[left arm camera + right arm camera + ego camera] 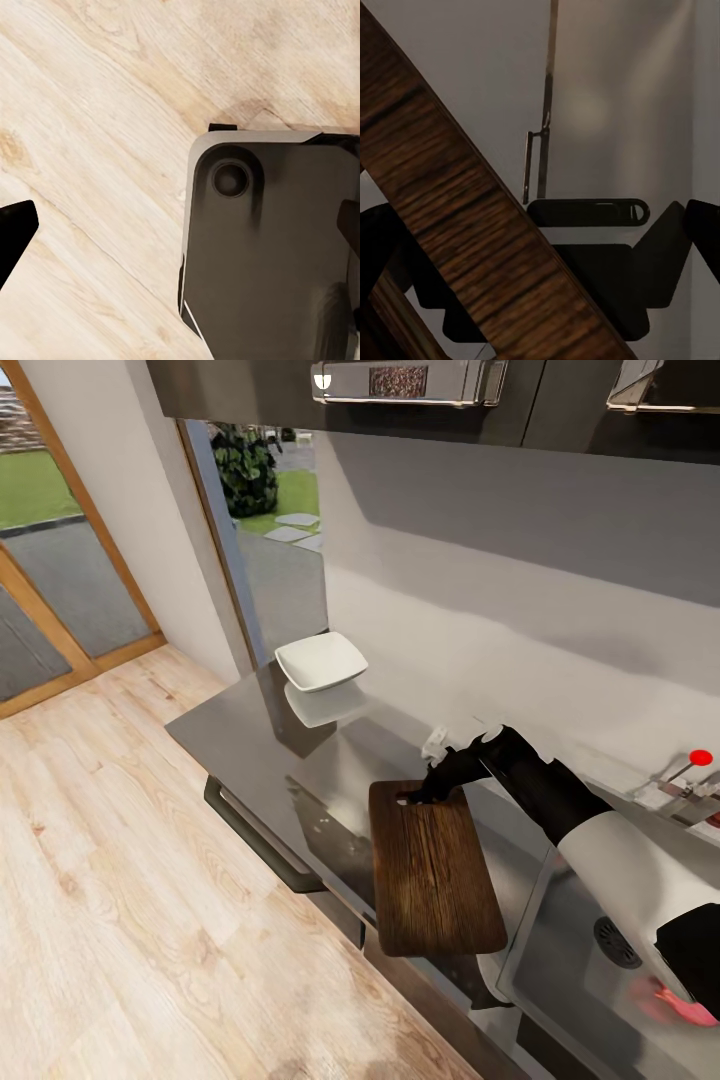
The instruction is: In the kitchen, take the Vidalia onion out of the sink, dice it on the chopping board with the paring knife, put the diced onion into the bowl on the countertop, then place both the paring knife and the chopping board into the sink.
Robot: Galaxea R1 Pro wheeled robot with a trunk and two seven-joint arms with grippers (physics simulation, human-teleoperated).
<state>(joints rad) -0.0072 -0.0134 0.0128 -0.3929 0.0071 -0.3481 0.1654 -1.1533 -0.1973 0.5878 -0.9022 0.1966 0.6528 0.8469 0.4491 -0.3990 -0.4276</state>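
right gripper [420, 796]: open around the far end of the chopping board [432, 872], by the handle slot
board: overhangs the countertop [250, 735] edge, sink [560, 970] at 3 o'clock
bowl [321, 661]: at 11 o'clock, looks empty
left gripper: empty
progress: looks like board-to-sink is what's left

Across the middle of the frame runs the glossy grey reflective countertop [245, 735], mirroring what sits above it. At upper centre, near its far corner, rests the shallow white squarish bowl [321, 660]. Lower centre lies the dark brown wood-grain chopping board [432, 875], its near end jutting over the front edge. At lower right, the grey steel sink [560, 985] sits sunk into the slab.
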